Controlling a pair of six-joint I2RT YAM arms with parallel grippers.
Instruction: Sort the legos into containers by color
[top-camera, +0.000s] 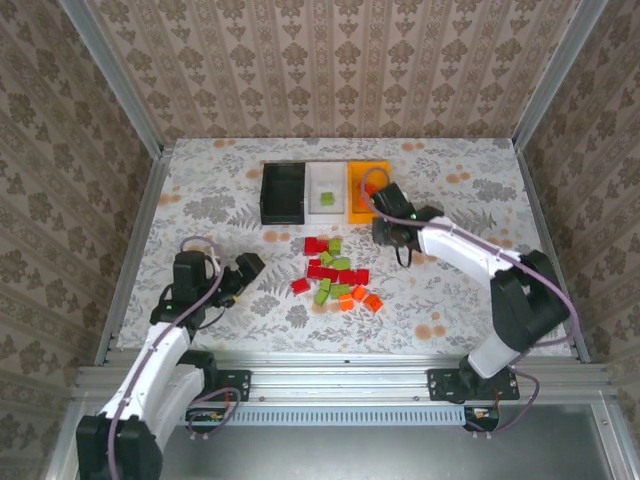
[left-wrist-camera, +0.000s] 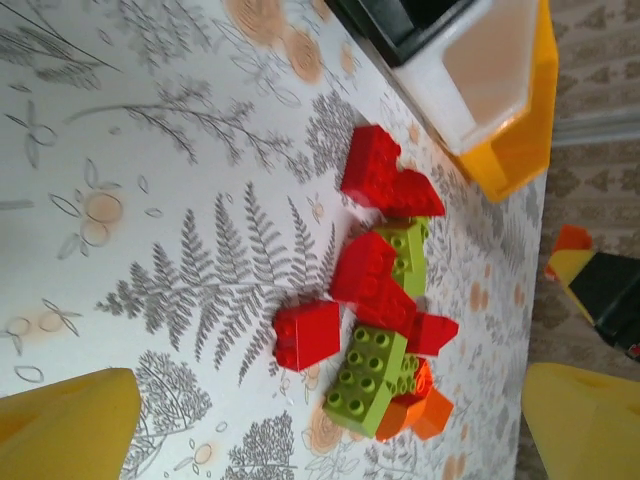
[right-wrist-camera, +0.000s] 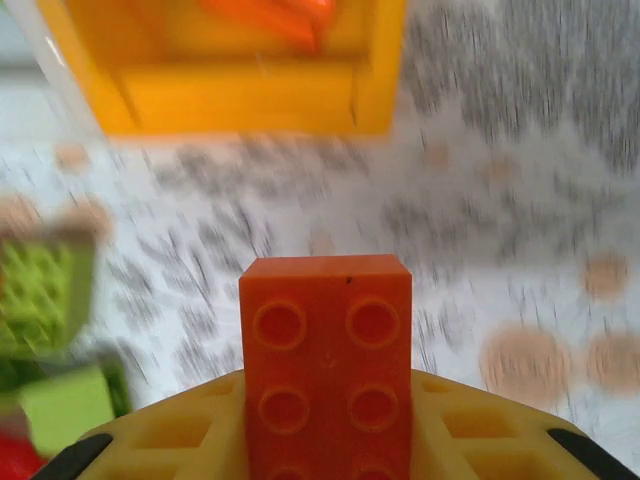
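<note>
The legos (top-camera: 335, 272) lie in a loose pile of red, lime green and orange bricks at mid-table. Behind them stand the joined containers: black (top-camera: 283, 193), white (top-camera: 327, 190) with one green brick (top-camera: 327, 199) inside, and orange-yellow (top-camera: 367, 190). My right gripper (top-camera: 388, 235) hangs just in front of the orange-yellow bin, shut on an orange brick (right-wrist-camera: 326, 360), studs toward the wrist camera. The orange-yellow bin (right-wrist-camera: 240, 70) holds something orange. My left gripper (top-camera: 245, 270) is open, left of the pile. Its yellow fingers (left-wrist-camera: 65, 430) have no brick between them.
Patterned walls and metal posts close in the table on three sides. Bare floral tabletop (top-camera: 470, 290) stretches right of the pile and along the near edge. The white bin (left-wrist-camera: 490, 70) and orange-yellow bin (left-wrist-camera: 520, 140) sit beyond the pile in the left wrist view.
</note>
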